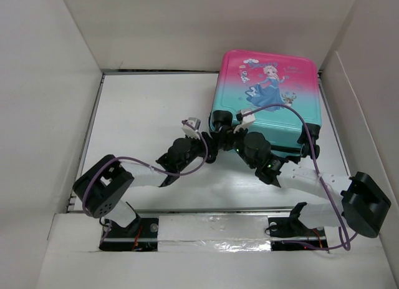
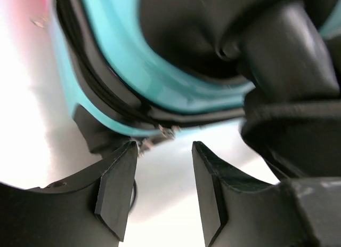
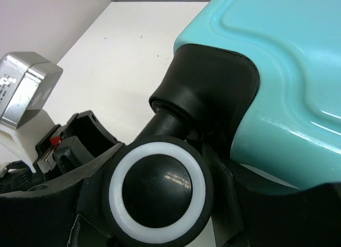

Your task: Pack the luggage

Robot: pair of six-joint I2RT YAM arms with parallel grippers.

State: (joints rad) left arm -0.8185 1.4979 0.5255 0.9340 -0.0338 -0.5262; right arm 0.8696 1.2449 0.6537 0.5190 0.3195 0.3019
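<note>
Closed luggage (image 1: 268, 95) lies flat; left gripper (image 2: 160, 177) parted, empty, at its teal edge. One wheel (image 3: 157, 204) clamped in right gripper (image 3: 160, 167)

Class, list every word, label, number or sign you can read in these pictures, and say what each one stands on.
No text can be read for certain.
On the luggage: small marks above the cartoon figures may be lettering, but they are too small and blurred to read.
On the silver block in the right wrist view: dark markings on its side, too blurred to read.
Left wrist view: no text.
</note>
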